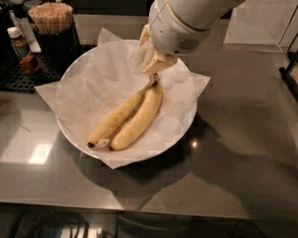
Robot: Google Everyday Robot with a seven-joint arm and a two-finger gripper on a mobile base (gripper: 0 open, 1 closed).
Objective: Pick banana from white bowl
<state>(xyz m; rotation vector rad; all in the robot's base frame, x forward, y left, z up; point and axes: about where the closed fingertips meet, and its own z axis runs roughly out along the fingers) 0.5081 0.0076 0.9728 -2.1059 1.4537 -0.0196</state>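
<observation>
Gripper (155,72): low over the bowl's far side, tip at the bananas' joined stem end.
Grip: partly open; cannot tell whether it is opening.
Bananas (131,115): two yellow ones, side by side, joined at the stem, lying on the paper inside the bowl, tips toward the near left.
Bowl (192,125): white, wide, on the counter.
Paper (99,78): crinkled white liner, corners overhanging the rim.
Counter (238,157): grey, glossy.
Sticks (52,16): bundle in a dark holder, far left.
Bottle (17,41): small, beside the holder.
</observation>
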